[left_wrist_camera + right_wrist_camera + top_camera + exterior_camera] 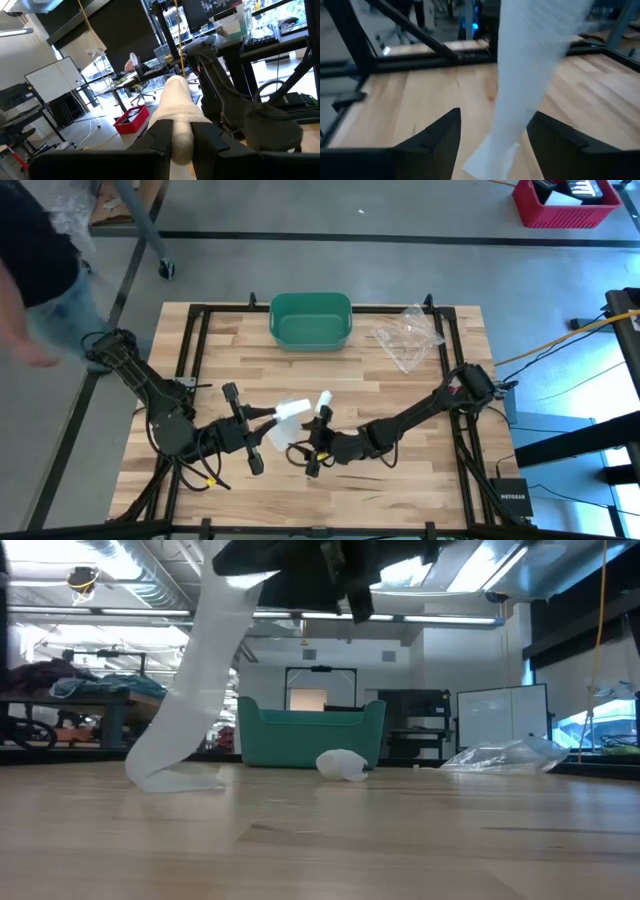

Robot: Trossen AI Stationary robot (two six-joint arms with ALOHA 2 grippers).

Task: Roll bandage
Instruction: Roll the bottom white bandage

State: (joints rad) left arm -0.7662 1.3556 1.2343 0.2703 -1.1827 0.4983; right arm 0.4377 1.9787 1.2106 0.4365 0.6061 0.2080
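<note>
A white bandage strip (288, 416) hangs from my left gripper (272, 420), which is raised above the table's near middle, points level and is shut on it. The strip drops in a slack curve (205, 670), and its lower end (170, 778) lies on the wooden table (400, 490). My right gripper (300, 448) is low beside it and open. In the right wrist view its two fingers stand on either side of the hanging strip (520, 95); I cannot tell whether they touch it. My left gripper pinches the bandage's upper end (179, 131) between its two fingers, coming at it level from the table's left. Beyond the fingers the bandage sticks out bunched (176, 97), then falls slack below, with its lower end on the table.
A green bin (311, 320) stands at the far middle, and a crumpled clear plastic bag (408, 336) lies to its right. A small white lump (342, 764) lies on the table in front of the bin. A person (30, 260) stands beyond the far left corner.
</note>
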